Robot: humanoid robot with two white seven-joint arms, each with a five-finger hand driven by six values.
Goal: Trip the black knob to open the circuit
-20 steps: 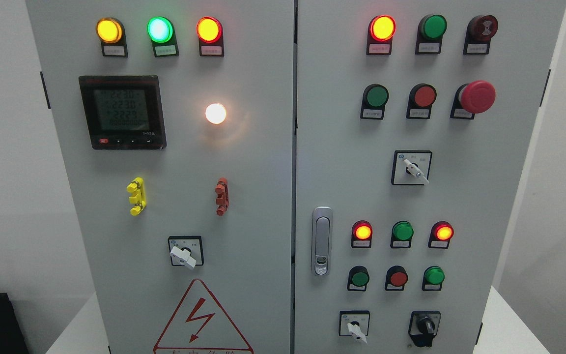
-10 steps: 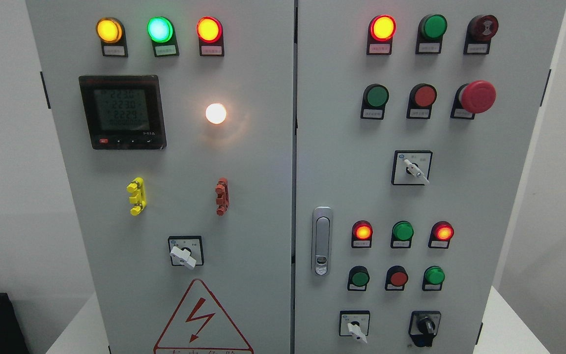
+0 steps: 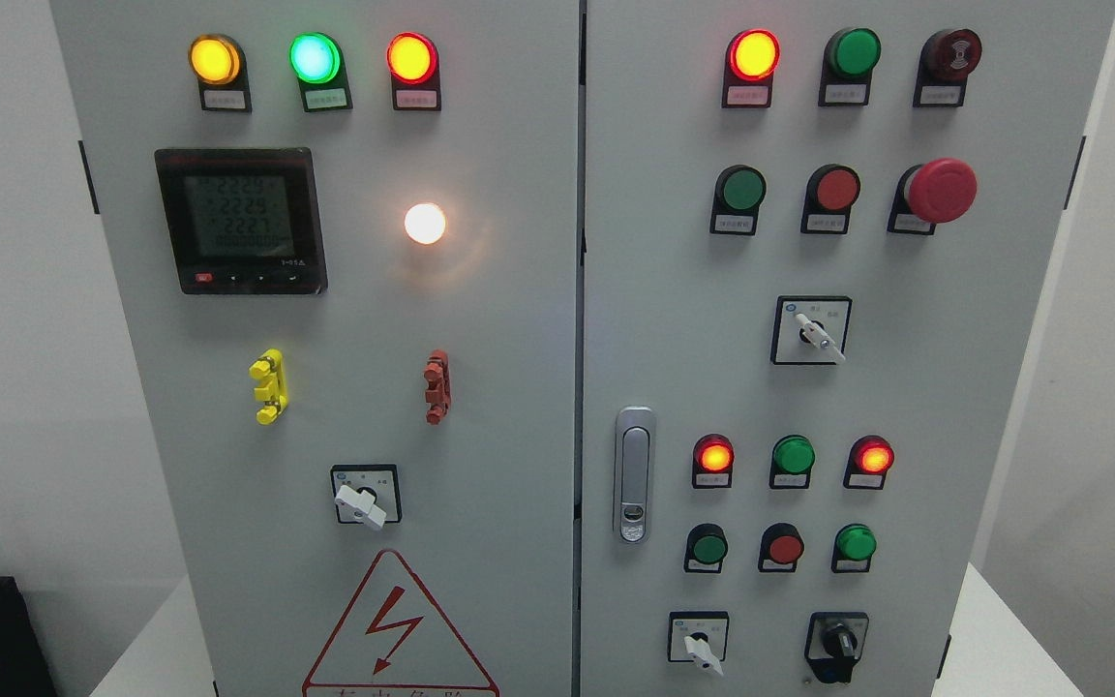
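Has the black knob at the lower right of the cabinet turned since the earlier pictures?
No. The black knob sits the same way inside its black plate, level with the white selector switch to its left. No hand is in view.

Red mushroom button (image 3: 941, 190) upper right; digital meter (image 3: 241, 220) left door; white lamp (image 3: 425, 224) lit.

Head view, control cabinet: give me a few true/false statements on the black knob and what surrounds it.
1. The black knob sits at the lower right of the right door. True.
2. A robot hand is on the knob. False: no hand is in view.
3. The switch to the knob's left has a white handle. True.
4. The red mushroom button sits directly beside the knob. False: it is near the top right.
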